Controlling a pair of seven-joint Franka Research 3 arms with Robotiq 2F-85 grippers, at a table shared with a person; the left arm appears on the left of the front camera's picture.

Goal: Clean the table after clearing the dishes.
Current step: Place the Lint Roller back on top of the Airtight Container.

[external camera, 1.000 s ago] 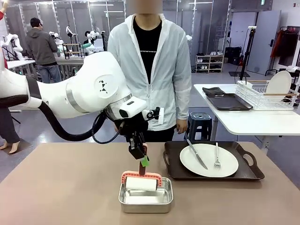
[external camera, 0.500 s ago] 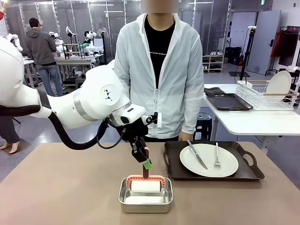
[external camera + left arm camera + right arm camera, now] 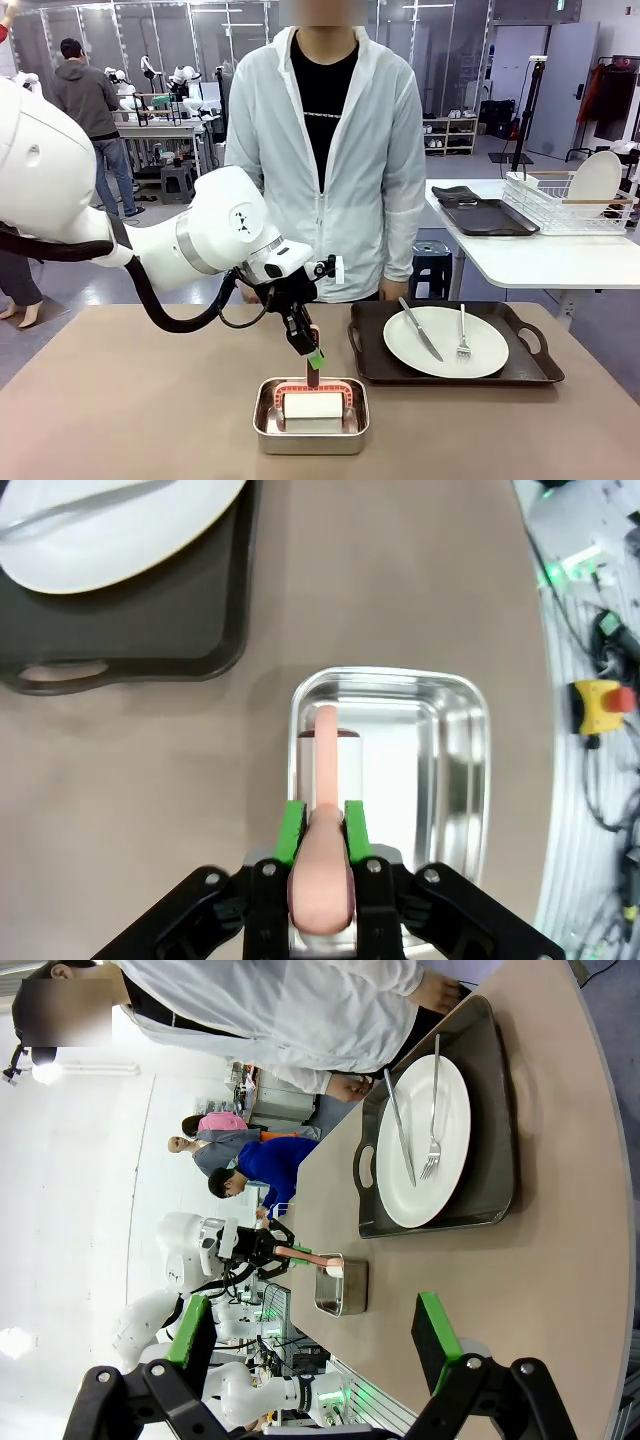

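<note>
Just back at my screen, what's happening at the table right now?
The left gripper is shut on the pink handle of a white roller, whose roll is down inside the steel pan. A dark tray with a plate, knife and fork sits on the table, not yet cleared. The person stands at the far side. The right gripper is open and holds nothing.
</note>
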